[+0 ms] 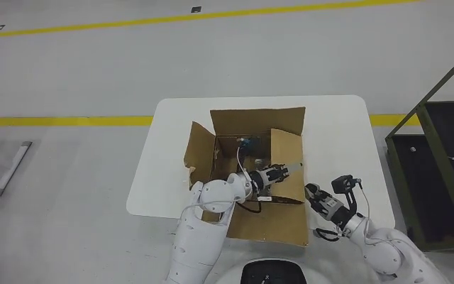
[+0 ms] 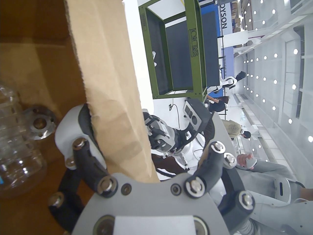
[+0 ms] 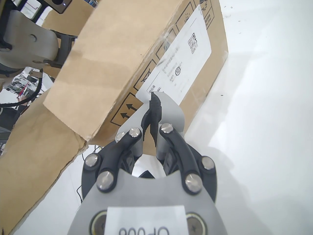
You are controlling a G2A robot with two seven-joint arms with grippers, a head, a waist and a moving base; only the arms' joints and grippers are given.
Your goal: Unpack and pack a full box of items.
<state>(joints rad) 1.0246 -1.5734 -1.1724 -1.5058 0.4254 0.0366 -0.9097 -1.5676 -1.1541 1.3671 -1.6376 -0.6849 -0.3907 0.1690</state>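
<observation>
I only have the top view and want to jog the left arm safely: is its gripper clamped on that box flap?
Observer: No. The left gripper is open and straddles the flap, one finger inside the box, the other outside.
Operator: Good. What is inside the box near that inner finger?
Observer: A clear plastic bottle lies on the box's floor, with a round metal flange beside it.

Top looks down; 2 wrist views share the box (image 1: 259,119)
</observation>
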